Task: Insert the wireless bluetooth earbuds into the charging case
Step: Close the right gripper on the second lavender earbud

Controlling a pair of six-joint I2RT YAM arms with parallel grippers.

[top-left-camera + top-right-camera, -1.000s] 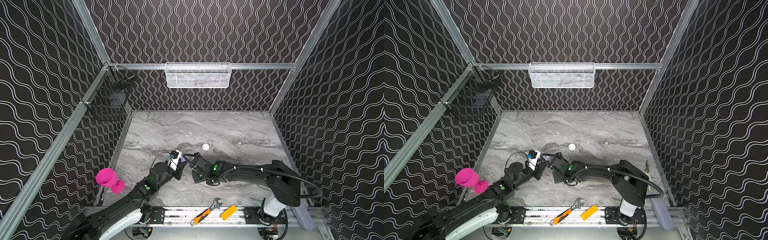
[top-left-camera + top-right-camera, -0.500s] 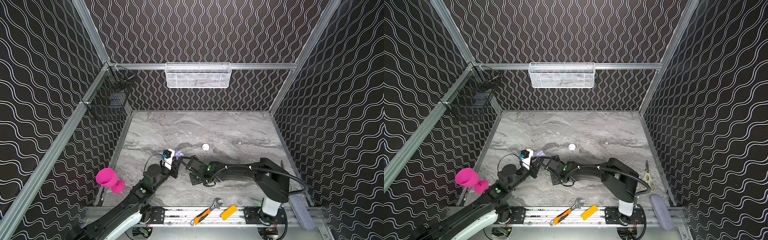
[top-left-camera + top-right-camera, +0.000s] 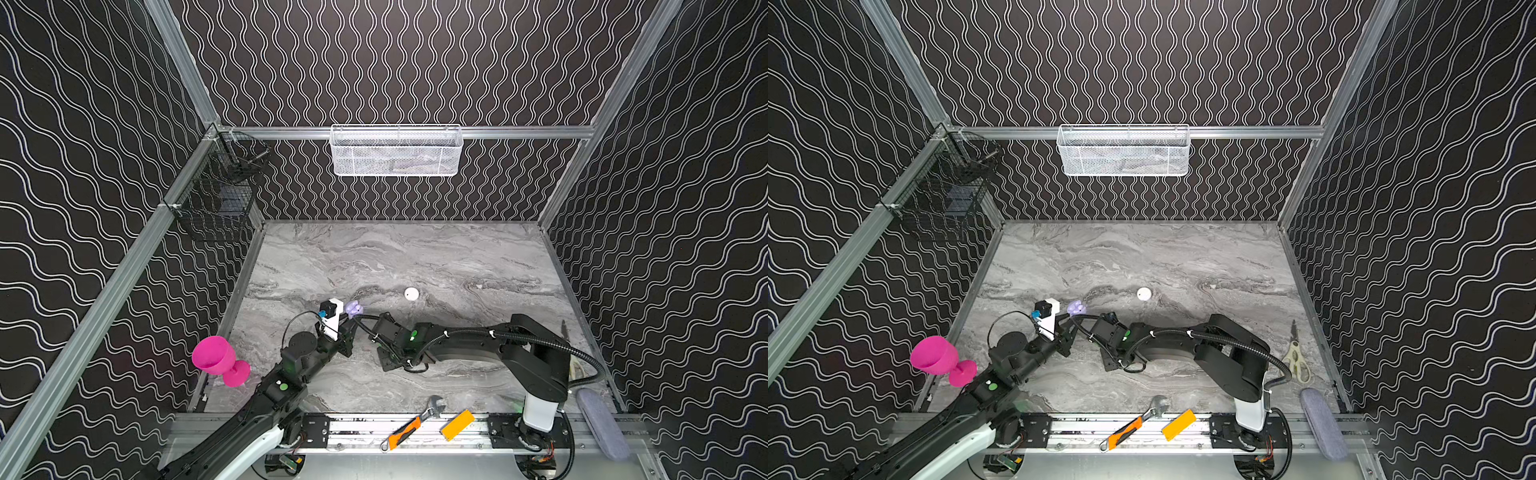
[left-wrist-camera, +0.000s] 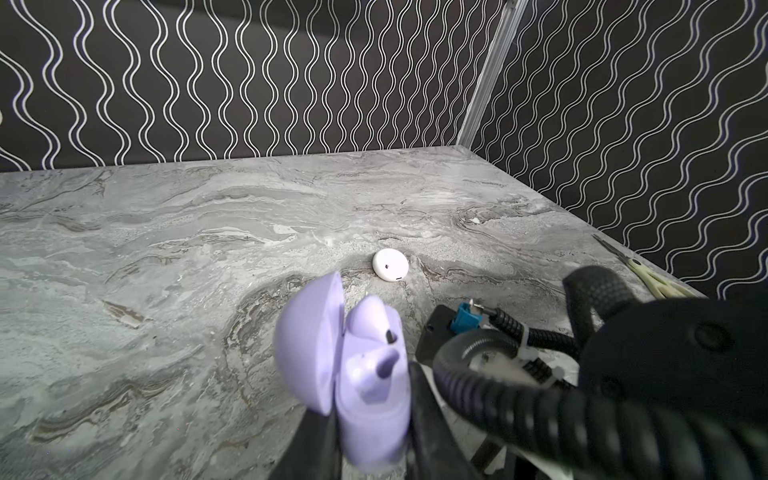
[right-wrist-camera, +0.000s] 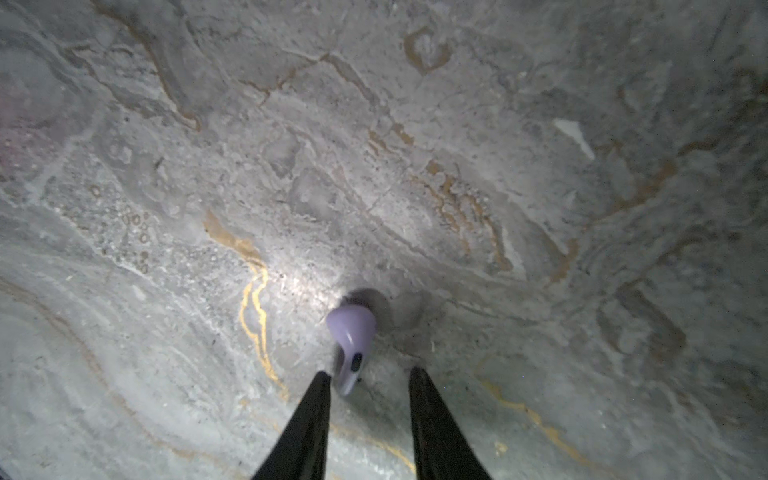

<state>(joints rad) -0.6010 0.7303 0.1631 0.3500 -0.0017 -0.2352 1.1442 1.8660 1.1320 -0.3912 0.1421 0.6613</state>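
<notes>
- Lavender stemmed plastic earbud (image 5: 351,345) lies flat on the grey marble tabletop (image 5: 415,166), bulb pointing away from the right gripper (image 5: 369,372) and stem tip reaching back between its jaws
- Right gripper's jaws stand apart astride that stem, gripping nothing; the stem sits closer to one jaw, so a pinch would likely nudge it sideways first
- Open lavender clamshell charging case (image 4: 370,395) is clamped in the left gripper (image 4: 370,428), held just beside the right arm's wrist
- Small round white case (image 4: 390,264) rests farther back
</notes>
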